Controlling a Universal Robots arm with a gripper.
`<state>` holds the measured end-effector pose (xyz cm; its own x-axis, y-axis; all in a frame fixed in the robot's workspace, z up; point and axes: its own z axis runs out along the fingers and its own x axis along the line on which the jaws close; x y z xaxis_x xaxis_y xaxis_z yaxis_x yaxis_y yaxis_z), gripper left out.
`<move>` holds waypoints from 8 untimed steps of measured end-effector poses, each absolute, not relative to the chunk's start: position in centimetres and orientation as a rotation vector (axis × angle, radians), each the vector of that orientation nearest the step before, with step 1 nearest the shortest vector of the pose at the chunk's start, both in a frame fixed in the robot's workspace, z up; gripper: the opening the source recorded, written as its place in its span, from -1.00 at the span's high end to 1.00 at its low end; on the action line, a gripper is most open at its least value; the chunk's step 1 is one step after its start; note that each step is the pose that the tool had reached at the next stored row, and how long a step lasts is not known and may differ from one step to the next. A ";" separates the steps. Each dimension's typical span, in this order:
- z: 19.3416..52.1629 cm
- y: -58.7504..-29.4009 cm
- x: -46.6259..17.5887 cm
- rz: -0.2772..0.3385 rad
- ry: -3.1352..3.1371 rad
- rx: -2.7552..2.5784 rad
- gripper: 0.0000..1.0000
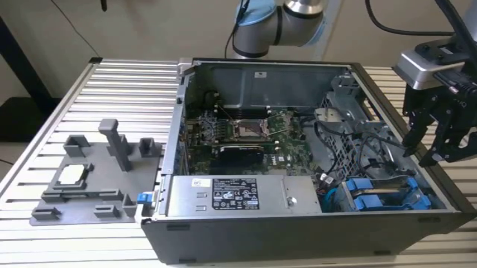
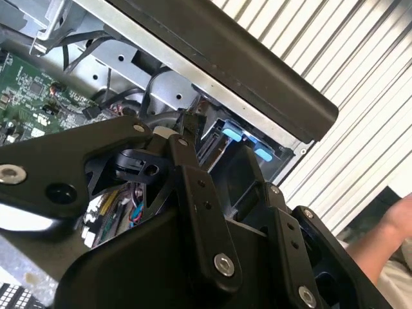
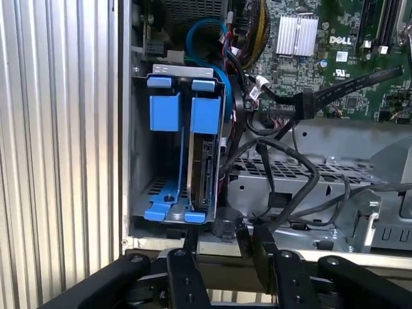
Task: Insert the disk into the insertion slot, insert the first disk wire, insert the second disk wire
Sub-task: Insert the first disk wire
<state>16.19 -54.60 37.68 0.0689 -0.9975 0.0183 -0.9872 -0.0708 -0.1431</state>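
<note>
Above drive cage (image 3: 138, 161): gripper (image 1: 417, 158) hangs, fingers spread, empty. Inside cage: disk (image 3: 203, 161) seated on edge, just beside second blue carrier (image 3: 164, 112). Black cables (image 3: 290, 168) beside cage.

A black label (image 1: 234, 200) crowded with white print and symbols is lying on the top face of the power supply (image 1: 298, 195). A white corner sticker (image 1: 201, 182) is sitting beside it at that face's edge. None of their lines is coming through readably. In the first wrist view, white silk-screened lettering (image 3: 342, 40) is showing on the green motherboard (image 3: 309, 71) beside the finned heatsink (image 3: 297, 33), and a white board sticker (image 3: 342, 56) is sitting just beside that lettering.
</note>
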 end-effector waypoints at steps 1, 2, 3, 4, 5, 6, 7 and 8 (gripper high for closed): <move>37.7 -54.6 16.2 -0.172 2.075 -2.230 0.07; 37.6 -54.5 16.2 -0.173 2.073 -2.234 0.07; 37.6 -54.4 16.2 -0.174 2.072 -2.235 0.07; 37.6 -54.2 16.2 -0.174 2.072 -2.235 0.07; 37.6 -54.1 16.2 -0.174 2.071 -2.236 0.07; 37.6 -53.9 16.2 -0.174 2.071 -2.237 0.07; 37.5 -53.8 16.2 -0.175 2.070 -2.238 0.07; 37.5 -53.7 16.3 -0.175 2.069 -2.240 0.07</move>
